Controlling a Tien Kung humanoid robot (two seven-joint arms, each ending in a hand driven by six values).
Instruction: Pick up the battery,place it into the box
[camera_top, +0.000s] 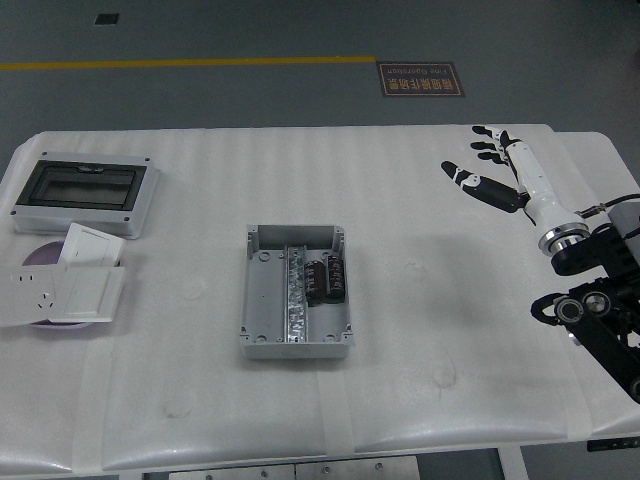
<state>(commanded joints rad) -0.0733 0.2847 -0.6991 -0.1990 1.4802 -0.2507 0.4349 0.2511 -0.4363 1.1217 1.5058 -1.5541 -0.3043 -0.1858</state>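
On the ribbed white tabletop (420, 330), the open grey rectangular box (296, 291) sits near centre, a shiny metal rail and the dark blocky battery (327, 278) lying inside it. At 9 o'clock, white switch plates (62, 288) overlap. At 2 o'clock the right hand (492, 172) hovers, black-tipped fingers spread, holding nothing. A glazed grey lid (83, 193) lies at 10 o'clock.
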